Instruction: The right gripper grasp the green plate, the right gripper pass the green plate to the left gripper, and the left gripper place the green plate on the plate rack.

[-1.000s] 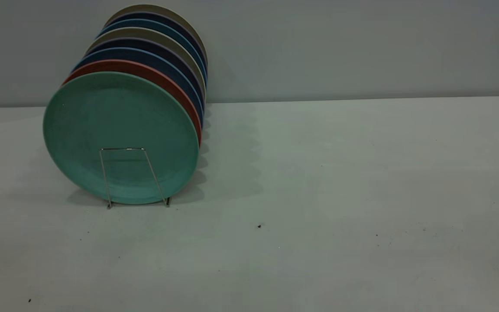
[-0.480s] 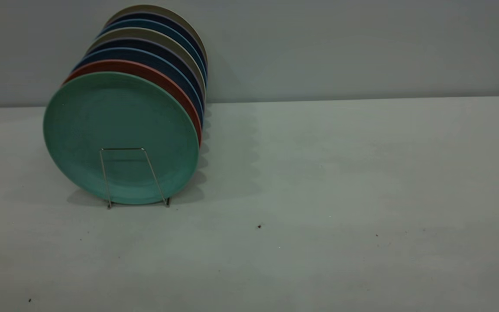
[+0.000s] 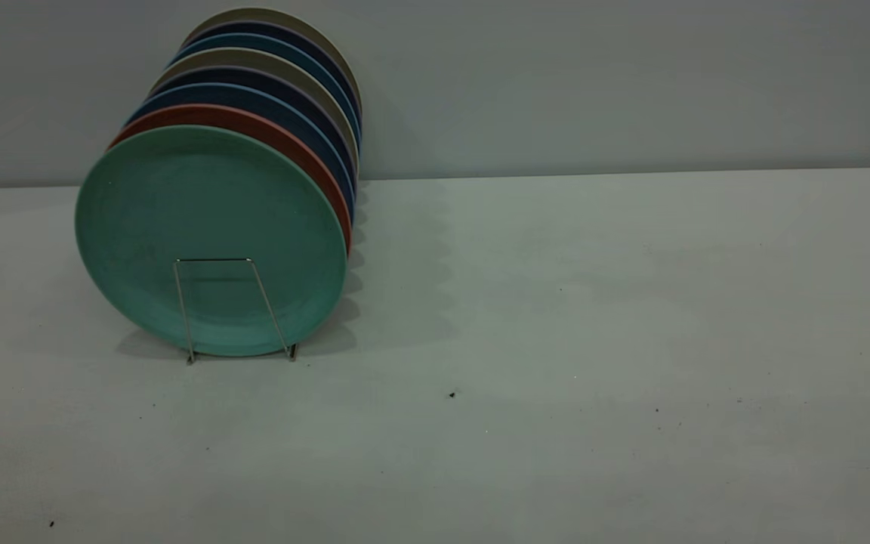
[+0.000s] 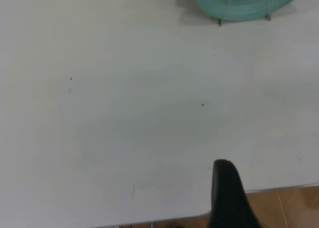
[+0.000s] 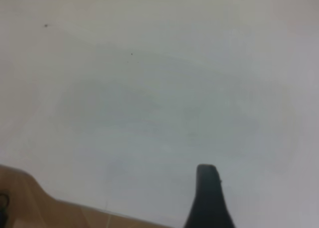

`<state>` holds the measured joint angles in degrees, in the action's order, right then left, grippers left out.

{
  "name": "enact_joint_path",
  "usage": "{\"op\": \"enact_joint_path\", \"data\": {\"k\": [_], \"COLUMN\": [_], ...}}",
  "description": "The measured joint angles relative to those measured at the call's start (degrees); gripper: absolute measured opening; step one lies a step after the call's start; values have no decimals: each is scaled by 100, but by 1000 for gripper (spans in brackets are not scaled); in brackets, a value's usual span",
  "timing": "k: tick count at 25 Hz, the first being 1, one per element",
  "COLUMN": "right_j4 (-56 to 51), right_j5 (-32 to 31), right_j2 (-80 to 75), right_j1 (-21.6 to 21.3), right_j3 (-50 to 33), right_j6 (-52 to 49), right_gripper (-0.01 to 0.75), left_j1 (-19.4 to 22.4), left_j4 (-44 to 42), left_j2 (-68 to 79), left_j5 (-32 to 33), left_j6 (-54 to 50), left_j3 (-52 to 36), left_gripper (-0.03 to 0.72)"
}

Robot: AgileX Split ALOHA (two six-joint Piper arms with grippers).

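Observation:
The green plate [image 3: 208, 227] stands upright in the front slot of the plate rack [image 3: 212, 259], at the table's left in the exterior view. Its lower rim also shows in the left wrist view [image 4: 244, 1], with the rack's feet [image 4: 219, 21] under it. Neither arm shows in the exterior view. Only a dark part of the left gripper [image 4: 227, 193] shows in its wrist view, over the table's near edge and far from the plate. A dark part of the right gripper [image 5: 208, 193] shows over bare table, with no plate near it.
Behind the green plate the rack holds a salmon-pink plate [image 3: 284, 143], dark blue plates [image 3: 254, 94] and beige ones. The white table [image 3: 593, 302] stretches to the right. Its edge and brown floor show in the left wrist view [image 4: 279, 203].

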<state>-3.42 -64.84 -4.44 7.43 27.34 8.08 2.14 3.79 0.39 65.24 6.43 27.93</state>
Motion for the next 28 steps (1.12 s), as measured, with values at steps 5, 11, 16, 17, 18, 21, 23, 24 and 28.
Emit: {"op": "enact_joint_path", "data": {"k": [5, 11, 16, 17, 18, 21, 23, 24, 28], "right_j4": [0, -5, -5, -5, -5, -16, -16, -23, -23], "right_j5": [0, 0, 0, 0, 0, -6, -6, -6, -16], "right_j2": [0, 0, 0, 6, 26, 180, 304, 370, 541], "right_j1": [0, 0, 0, 0, -42, -355, -508, -533, -538], "right_j3": [0, 0, 0, 0, 0, -4, -4, -4, -4], "right_j6": [0, 0, 0, 0, 0, 0, 0, 0, 0], "right_gripper": [574, 574, 574, 574, 574, 574, 574, 574, 574], "left_j1": [-203, -213, -213, -213, -213, -213, -213, -213, -213], "left_j4": [-77, -77, -77, -77, -77, -77, -77, -77, -77], "left_j2": [0, 0, 0, 0, 0, -87, -147, -151, -165], "left_j5": [-6, -6, -6, -6, -6, -6, -6, -6, -6], "left_j6": [0, 0, 0, 0, 0, 0, 0, 0, 0], "left_j3": [0, 0, 0, 0, 0, -4, -4, -4, -4], "left_gripper": [472, 472, 472, 472, 472, 472, 472, 472, 472]}}
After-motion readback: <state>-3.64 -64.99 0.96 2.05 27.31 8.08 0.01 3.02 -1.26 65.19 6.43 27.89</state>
